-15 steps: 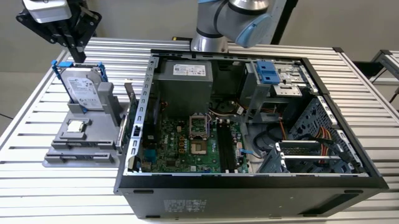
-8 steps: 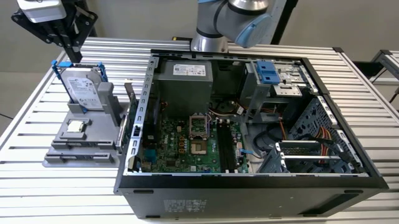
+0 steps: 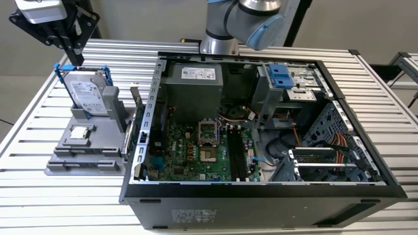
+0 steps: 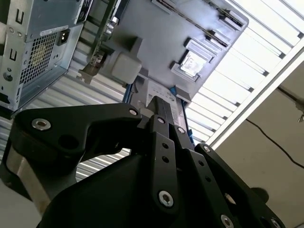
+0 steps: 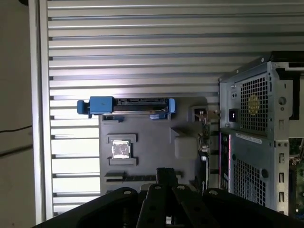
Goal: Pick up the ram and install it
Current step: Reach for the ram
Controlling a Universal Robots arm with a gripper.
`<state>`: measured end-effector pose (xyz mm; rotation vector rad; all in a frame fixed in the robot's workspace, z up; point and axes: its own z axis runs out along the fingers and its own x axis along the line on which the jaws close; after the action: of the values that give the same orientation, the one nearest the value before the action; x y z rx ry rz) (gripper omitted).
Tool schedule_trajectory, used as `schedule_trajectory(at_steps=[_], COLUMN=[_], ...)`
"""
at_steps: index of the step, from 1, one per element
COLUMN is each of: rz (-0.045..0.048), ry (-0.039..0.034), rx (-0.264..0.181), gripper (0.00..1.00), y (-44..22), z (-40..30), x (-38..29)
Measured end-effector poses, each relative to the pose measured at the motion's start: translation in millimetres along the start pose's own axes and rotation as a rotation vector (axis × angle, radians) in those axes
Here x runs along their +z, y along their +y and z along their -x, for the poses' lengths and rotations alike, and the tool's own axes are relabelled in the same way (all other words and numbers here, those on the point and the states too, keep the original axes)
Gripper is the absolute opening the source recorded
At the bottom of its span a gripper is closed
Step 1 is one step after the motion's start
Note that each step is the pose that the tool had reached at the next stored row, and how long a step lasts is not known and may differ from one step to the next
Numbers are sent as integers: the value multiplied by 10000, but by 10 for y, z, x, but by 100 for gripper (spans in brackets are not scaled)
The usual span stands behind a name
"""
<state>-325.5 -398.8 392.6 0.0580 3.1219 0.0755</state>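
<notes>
One gripper point(image 3: 76, 58), upper left of exterior view, jaws closed, empty, over hard drive point(image 3: 88, 95). Ram point(image 3: 85, 165) sits edge-up in gray fixture point(image 3: 104, 147) slot, lower left; long axis approx. horiz. in frame.

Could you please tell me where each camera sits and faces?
Exterior view: high off the arm, looking down into the open computer case; arm and gripper show.
First wrist view: on the arm, looking straight down at the grey holder, gripper in the foreground.
Second wrist view: on the arm, looking slantwise past the gripper at that holder.
All three share the hard drive.
</notes>
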Motion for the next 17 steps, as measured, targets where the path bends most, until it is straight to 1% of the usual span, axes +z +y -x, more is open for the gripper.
schedule_trajectory(at_steps=[6, 17], rz=[0, 1], ry=[1, 3], rx=[-24, -60], gripper=[0, 0], y=[0, -1], z=[-24, -46], x=[0, -1])
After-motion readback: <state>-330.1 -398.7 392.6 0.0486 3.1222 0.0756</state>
